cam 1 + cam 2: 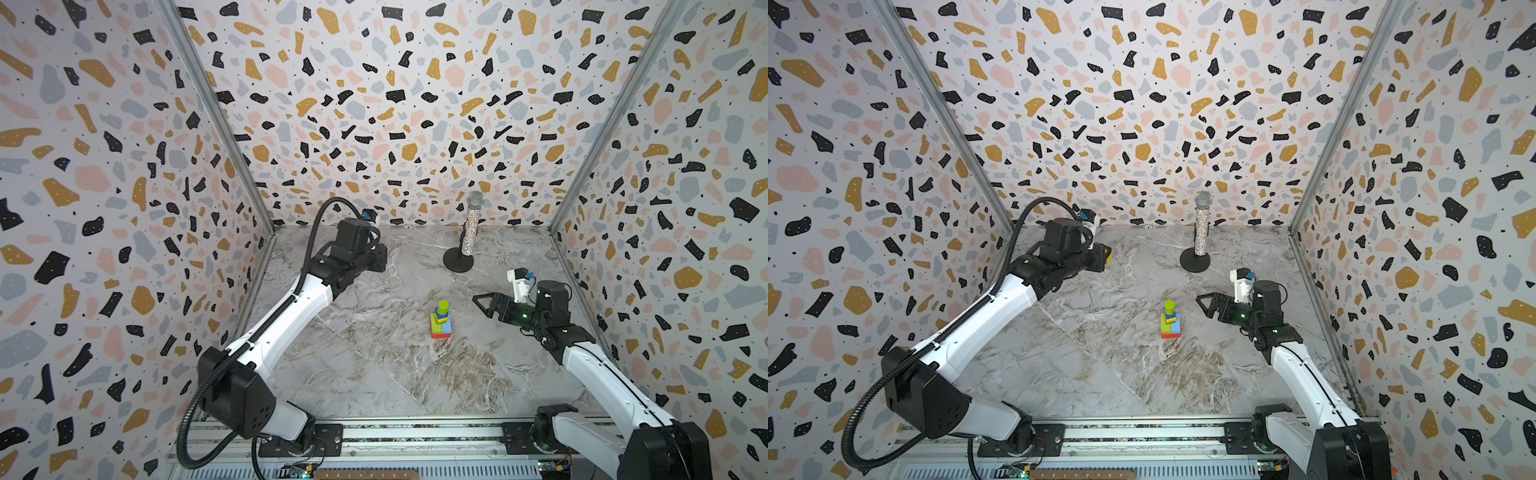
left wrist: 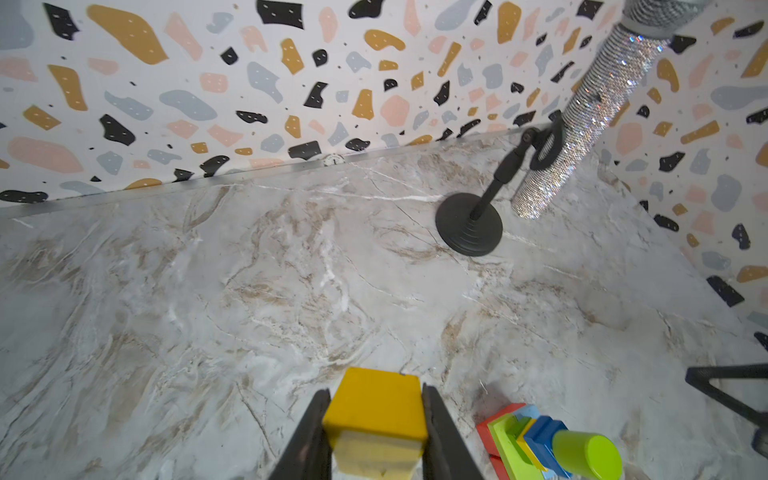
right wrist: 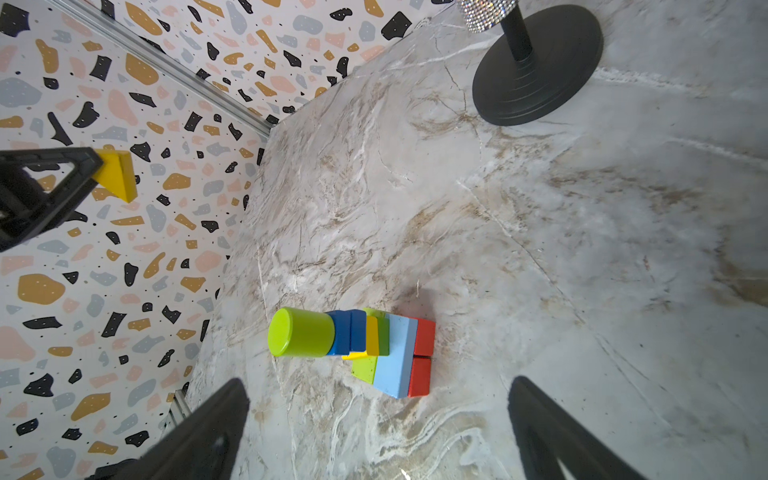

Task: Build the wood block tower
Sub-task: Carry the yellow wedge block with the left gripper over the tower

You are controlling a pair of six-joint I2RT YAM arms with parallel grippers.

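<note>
Left claw [image 2: 376,392] is seen clenched on a yellow block [image 2: 374,415], pinched between both fingers. It is held in the air over the far left corner of the counter [image 1: 374,374], well apart from the tower [image 1: 441,322]. In a top view the claw is mostly hidden by the wrist; only a sliver of yellow is shown at the tip.

Right claw [image 1: 481,302] is released, jaws spread wide with nothing between them. It is parked near the right edge of the counter, pointed at the tower's upper part, near it but not touching.

The tower is stood upright about mid-counter. Order as read from the right wrist view:
- red bricks [image 3: 424,353] at the bottom, two side by side
- light blue brick [image 3: 399,357] and a lime brick on those
- thin green and yellow pieces above, slightly skewed
- dark blue block [image 3: 347,336]
- green cylinder [image 3: 301,332] on top

No loose blocks are seen on the counter.

A glittery microphone [image 1: 471,226] on a round black base [image 1: 458,259] is placed near the far edge, right of centre, well apart from the tower.
</note>
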